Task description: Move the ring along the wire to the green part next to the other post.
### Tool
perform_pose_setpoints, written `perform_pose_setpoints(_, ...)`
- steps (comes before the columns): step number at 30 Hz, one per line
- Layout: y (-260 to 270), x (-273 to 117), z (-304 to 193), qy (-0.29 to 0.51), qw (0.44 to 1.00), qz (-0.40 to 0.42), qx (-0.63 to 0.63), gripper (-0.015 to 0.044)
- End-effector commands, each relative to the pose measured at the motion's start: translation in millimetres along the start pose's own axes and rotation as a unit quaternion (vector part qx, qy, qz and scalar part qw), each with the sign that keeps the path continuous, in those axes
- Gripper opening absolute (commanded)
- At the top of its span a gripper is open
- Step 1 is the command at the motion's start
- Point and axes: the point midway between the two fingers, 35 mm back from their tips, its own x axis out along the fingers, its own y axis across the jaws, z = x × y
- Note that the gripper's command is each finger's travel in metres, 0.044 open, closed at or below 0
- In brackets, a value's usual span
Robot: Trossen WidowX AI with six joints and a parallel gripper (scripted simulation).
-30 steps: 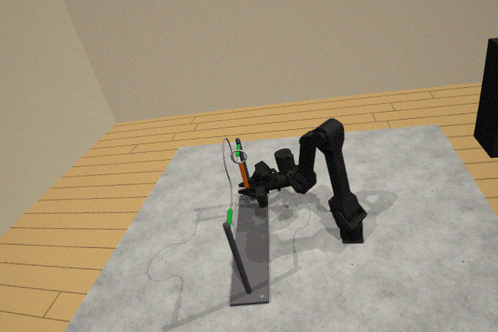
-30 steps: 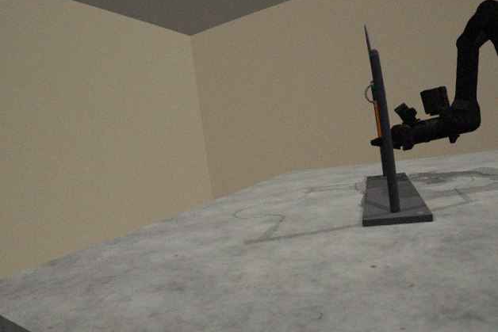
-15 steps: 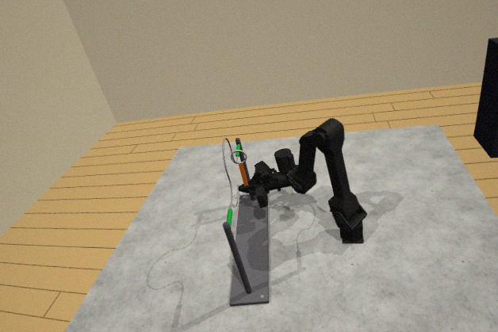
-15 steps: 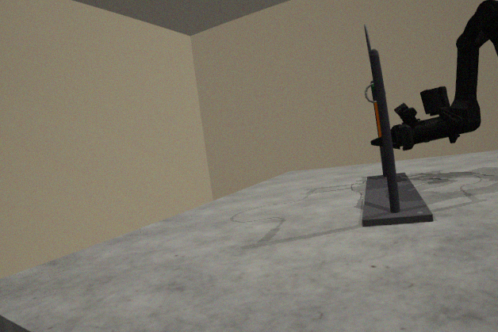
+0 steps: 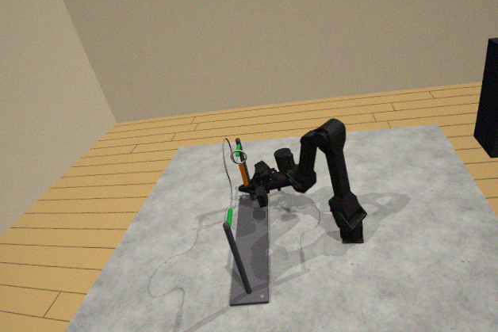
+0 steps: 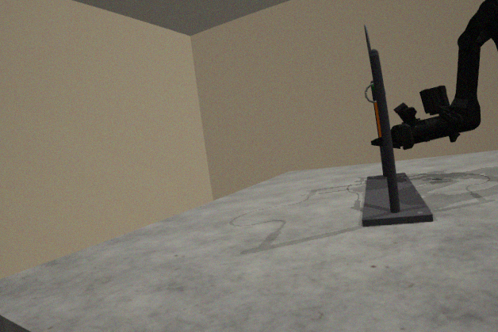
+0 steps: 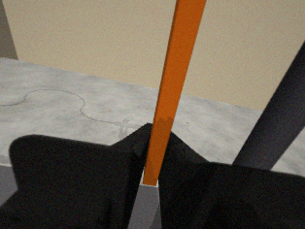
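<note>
The ring (image 5: 237, 155) hung on the green part (image 5: 238, 150) by the far post (image 5: 243, 161), at eleven o'clock from the gripper (image 5: 248, 188), whose fingers pinched the orange handle (image 7: 171, 97) near its bottom end. Gripped so low, the handle could pivot, swinging the ring onto the grey wire (image 5: 228, 166). There were two posts, one ring.

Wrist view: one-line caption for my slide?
Gripper shut on the lower end of the orange handle, dark post at right.
</note>
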Motion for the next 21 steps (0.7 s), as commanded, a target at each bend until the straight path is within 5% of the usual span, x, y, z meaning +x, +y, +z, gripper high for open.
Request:
perform_pose_setpoints(1, -1.0, -0.6, 12.8, -0.007, 1.000, -0.002, -0.008, -0.0150)
perform_pose_setpoints(21, -1.1, -0.9, 15.9, -0.007, 1.000, -0.002, -0.008, -0.0150)
